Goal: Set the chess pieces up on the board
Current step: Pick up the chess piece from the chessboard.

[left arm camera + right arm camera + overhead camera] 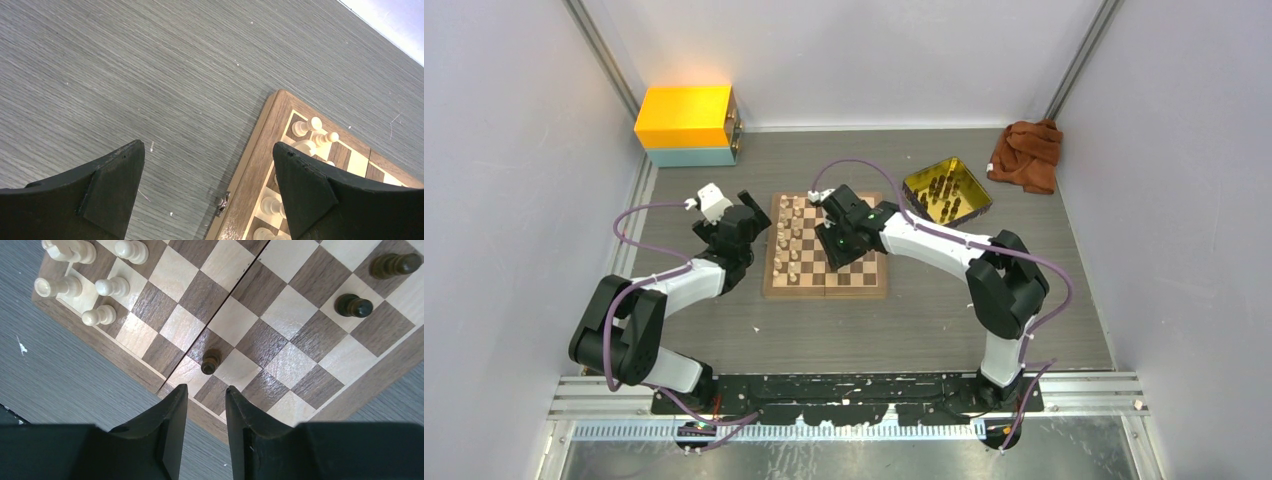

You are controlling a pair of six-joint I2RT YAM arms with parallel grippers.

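Observation:
The board (864,275) lies at the table's middle. Cream chess pieces (792,240) stand in its left columns. My left gripper (749,215) hangs wide open and empty over the table just left of the board; in the left wrist view (207,150) the board's border (255,170) and cream pieces (307,126) show by the right finger. My right gripper (832,215) is over the board's near edge at the centre seam, open a little and empty (206,390). A dark pawn (211,361) stands just ahead of its fingertips. Two more dark pieces (354,305) stand further along the board (290,365). Cream pieces (100,287) stand at the corner.
A yellow tin tray (972,190) with several dark pieces sits right of the board at the back. A yellow and teal box (686,125) stands at the back left. A brown cloth (1027,152) lies at the back right.

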